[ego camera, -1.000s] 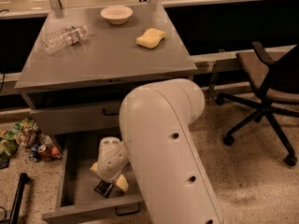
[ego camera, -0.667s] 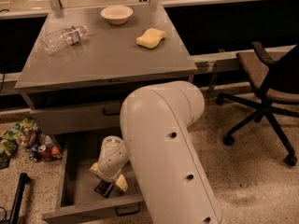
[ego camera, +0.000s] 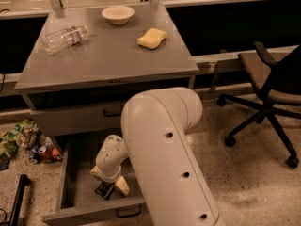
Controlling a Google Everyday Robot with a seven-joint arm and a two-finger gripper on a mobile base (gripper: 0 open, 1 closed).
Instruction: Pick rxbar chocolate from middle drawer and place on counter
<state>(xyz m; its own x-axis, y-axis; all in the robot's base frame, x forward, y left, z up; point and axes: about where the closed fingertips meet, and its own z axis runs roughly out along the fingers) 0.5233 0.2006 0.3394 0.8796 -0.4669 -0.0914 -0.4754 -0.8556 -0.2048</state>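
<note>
a pale bowl (ego camera: 117,14) stands at the far edge of the tabletop (ego camera: 103,62). a clear plastic water bottle (ego camera: 63,37) lies on its side to the left and a yellow sponge (ego camera: 152,38) sits to the right, all well apart. a black office chair (ego camera: 270,86) stands on the speckled floor (ego camera: 244,173) at right. snack bags (ego camera: 13,138) and a drink can (ego camera: 43,152) crowd the floor at left. the robot's jaws, parted, hang low below the tabletop's front edge.

Tool (ego camera: 109,180) at rxbar chocolate (ego camera: 104,190) (inside open middle drawer (ego camera: 81,178)).
</note>
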